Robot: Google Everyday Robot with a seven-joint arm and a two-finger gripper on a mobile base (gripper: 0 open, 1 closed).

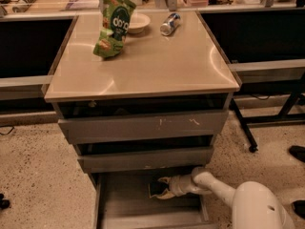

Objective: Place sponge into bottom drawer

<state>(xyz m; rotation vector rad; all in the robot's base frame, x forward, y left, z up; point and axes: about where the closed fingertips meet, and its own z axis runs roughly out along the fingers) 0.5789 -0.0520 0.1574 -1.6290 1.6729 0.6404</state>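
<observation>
Low reach into the open drawer, sponge being let go.
White arm (217, 187) stretched in from the right, its two-finger hand (161, 190) inside the pulled-out bottom grey metal drawer (124, 209), pale fingers (166, 180) open above and below a small dark-topped rectangular sponge (154, 190). Let go near the drawer's back, just under the middle grey drawer front (143, 159); touching the floor or not, cannot tell. On the beige tabletop (152, 66): upright green snack bag (113, 26), shallow pale bowl (138, 22), silver can (170, 24) on its side.

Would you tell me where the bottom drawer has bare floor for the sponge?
Bare floor lies between the claw and the left wall of the bottom drawer, and before the claw toward the front. Crowded at mid-right, where the claw is releasing the sponge.
</observation>
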